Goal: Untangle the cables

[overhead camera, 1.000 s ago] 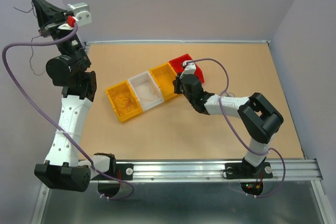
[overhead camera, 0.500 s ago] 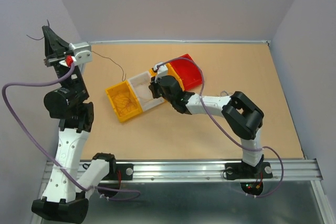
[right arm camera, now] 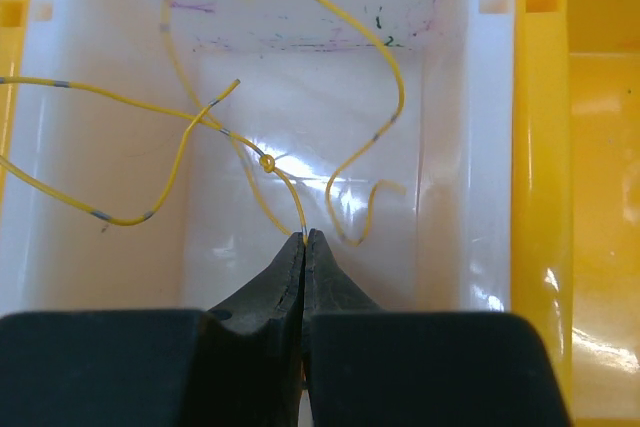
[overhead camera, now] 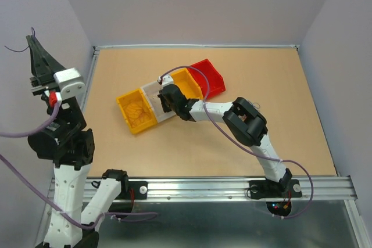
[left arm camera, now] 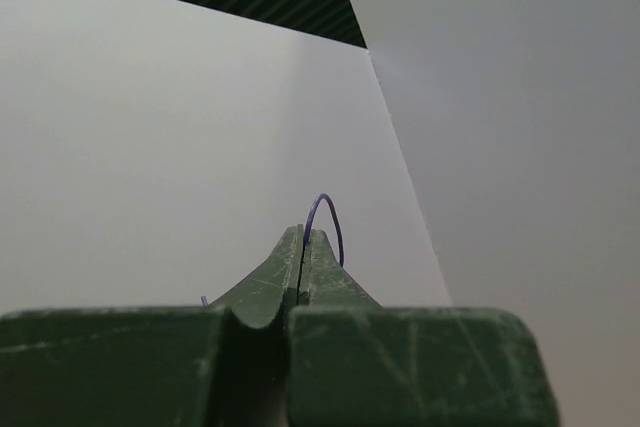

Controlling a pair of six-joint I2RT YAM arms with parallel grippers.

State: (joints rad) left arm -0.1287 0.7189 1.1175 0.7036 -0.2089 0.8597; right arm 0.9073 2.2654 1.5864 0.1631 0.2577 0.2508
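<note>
Two tight pinches.
Left gripper point(left arm camera: 304, 239) clamps a purple wire point(left arm camera: 322, 196) aloft; right gripper point(right arm camera: 305, 237), shut on a yellow wire point(right arm camera: 266, 161), has moved from right-hand yellow bin to white bin point(right arm camera: 470, 147).

1 yellow cable point(right arm camera: 266, 161), hair-thin and marked with short grey bands, lies inside the white bin point(right arm camera: 440, 147). It sprawls in loose loops over the bin's floor and up its far wall, crossing itself at a small knot near the bin's middle. 1 free end curls close to the bin's right wall, and 2 strands run toward its left wall. Its near end is pinched in the closed right pincer point(right arm camera: 305, 235). 1 blue-purple cable point(left arm camera: 323, 196) is well to the left of the bin, held high. It arches in a small loop from the tip of the closed left pincer point(left arm camera: 305, 232).
</note>
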